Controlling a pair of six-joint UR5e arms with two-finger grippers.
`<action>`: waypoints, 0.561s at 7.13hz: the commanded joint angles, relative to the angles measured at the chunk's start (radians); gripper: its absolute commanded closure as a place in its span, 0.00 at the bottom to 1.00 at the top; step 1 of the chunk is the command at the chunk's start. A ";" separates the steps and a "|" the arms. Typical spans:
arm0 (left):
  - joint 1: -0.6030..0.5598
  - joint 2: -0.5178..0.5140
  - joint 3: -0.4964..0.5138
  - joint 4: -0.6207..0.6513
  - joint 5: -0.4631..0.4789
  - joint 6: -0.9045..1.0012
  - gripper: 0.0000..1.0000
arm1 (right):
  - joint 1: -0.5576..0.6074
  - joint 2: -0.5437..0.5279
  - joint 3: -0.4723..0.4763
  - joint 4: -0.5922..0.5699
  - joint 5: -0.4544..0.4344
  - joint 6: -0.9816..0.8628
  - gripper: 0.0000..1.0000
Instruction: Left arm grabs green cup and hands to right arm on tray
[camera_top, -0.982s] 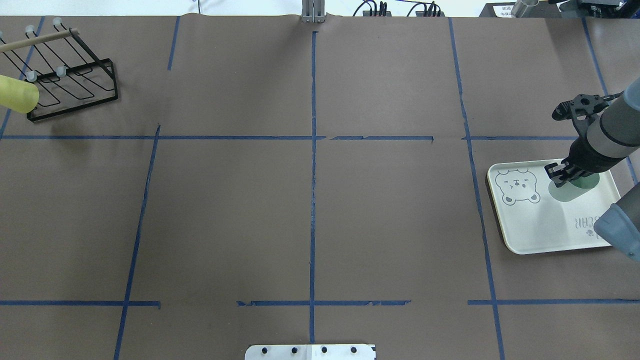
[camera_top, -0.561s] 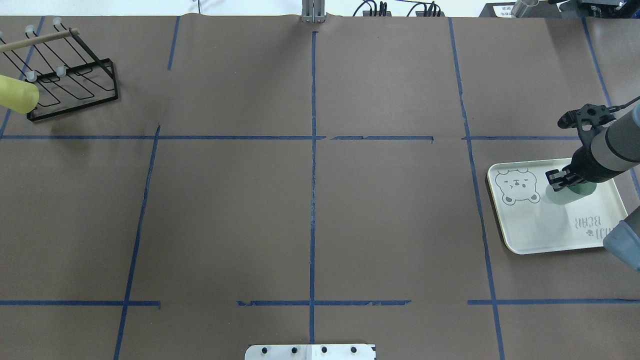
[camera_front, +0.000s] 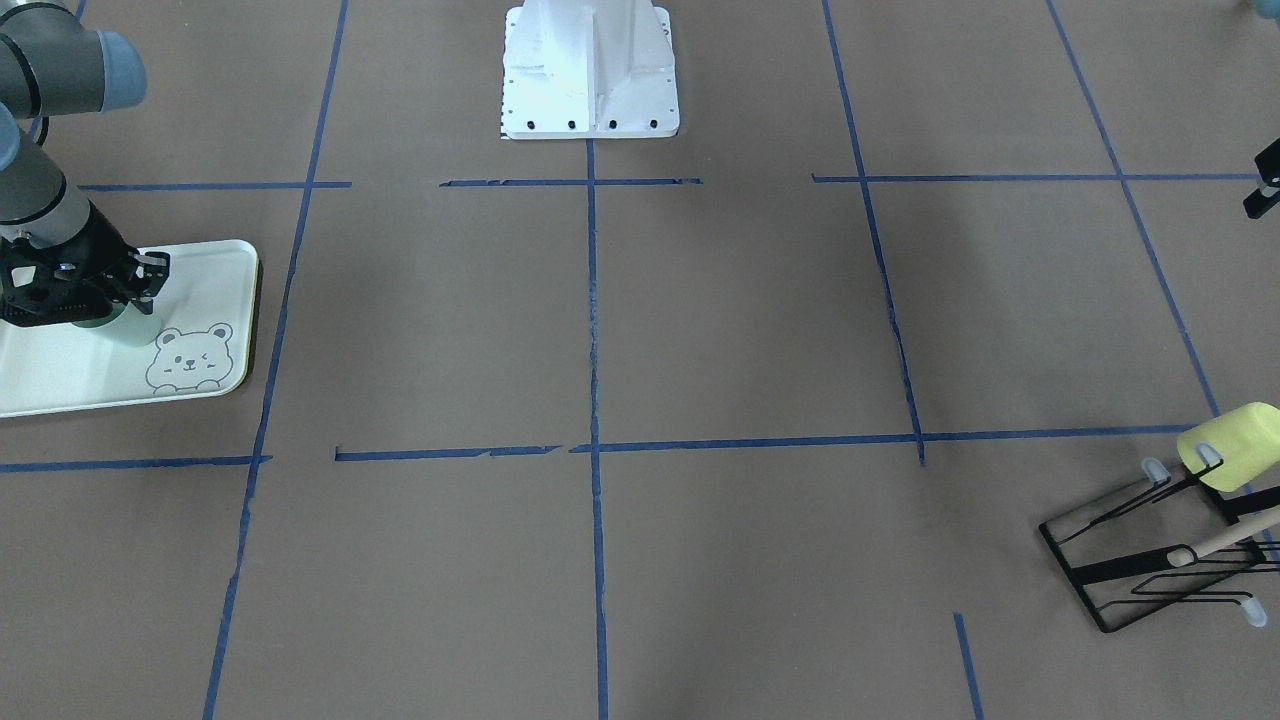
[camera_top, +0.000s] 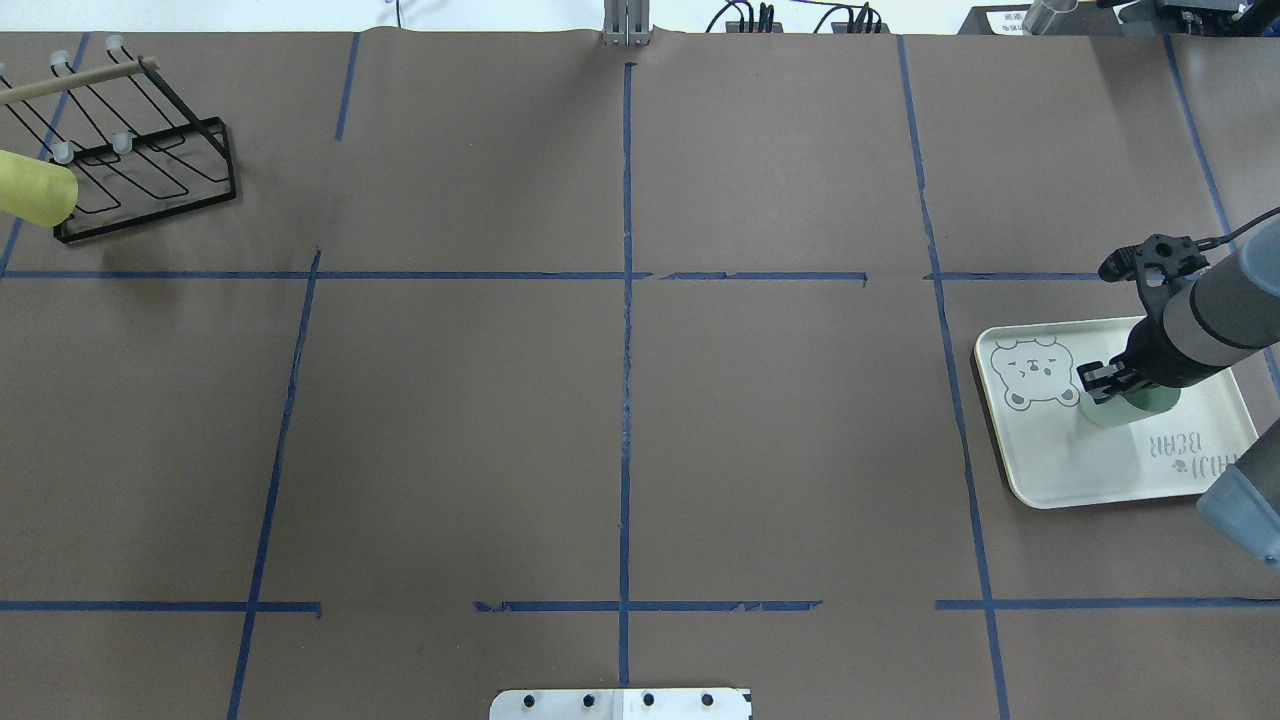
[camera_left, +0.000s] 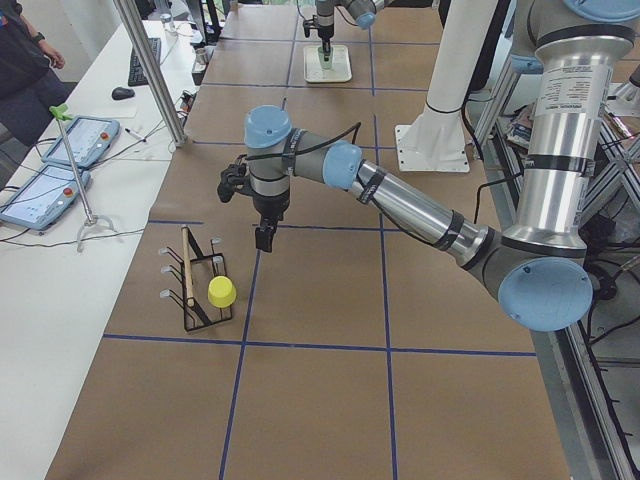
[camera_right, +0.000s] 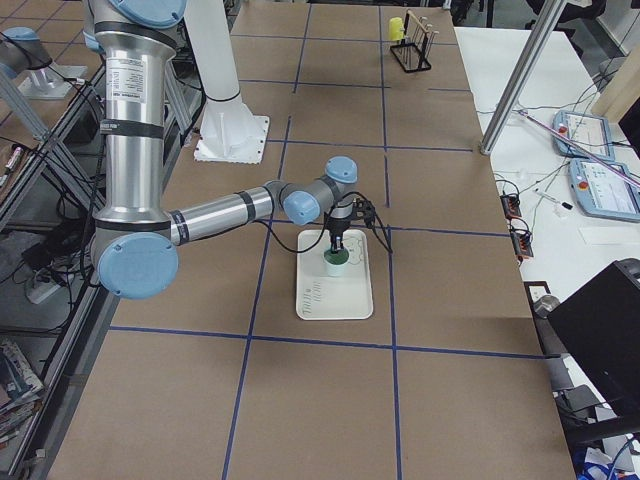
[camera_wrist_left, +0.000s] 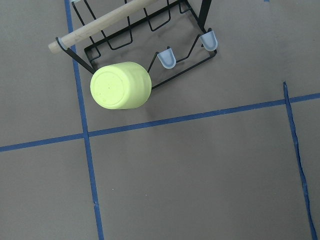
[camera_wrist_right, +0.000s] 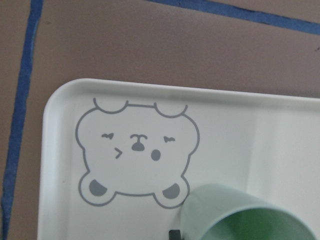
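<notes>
Brown paper crossed by blue tape lines (camera_top: 625, 300) was spread over the desk (camera_top: 450, 420). At the robot's right end the tray (camera_top: 1080, 465) was laid flat. The green cup (camera_top: 1128, 410) was found over it, between the bear drawing (camera_top: 1035, 372) and the grey lettering (camera_top: 1175, 445).

The right hand (camera_top: 1098, 382) was pointed down, with its fingers closed on the cup's rim. From overhead the cup's mouth was hidden by the hand. In the right wrist view the rim and the darker inside were shown just beside the bear's ear. Whether the base was touching the tray could not be settled from any view.

The left hand (camera_left: 262, 240) was shown clearly only from the left end of the desk. It was hung above the paper near a black wire rack (camera_front: 1128, 570), apart from it. How far its fingers were parted could not be told.

In the left wrist view a yellow cup (camera_wrist_left: 121, 86) was framed. It was propped on the rack with its flat base turned to the camera, beside a wooden rod (camera_wrist_left: 100, 24).
</notes>
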 joint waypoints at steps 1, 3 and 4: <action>0.000 0.001 0.002 0.001 0.002 -0.003 0.00 | 0.001 0.002 0.012 0.000 0.000 -0.003 0.00; 0.000 0.001 0.003 -0.001 0.000 -0.006 0.00 | 0.007 -0.002 0.043 -0.003 0.001 -0.010 0.00; 0.000 0.001 0.003 0.001 0.002 -0.007 0.00 | 0.024 -0.016 0.088 -0.012 0.005 -0.012 0.00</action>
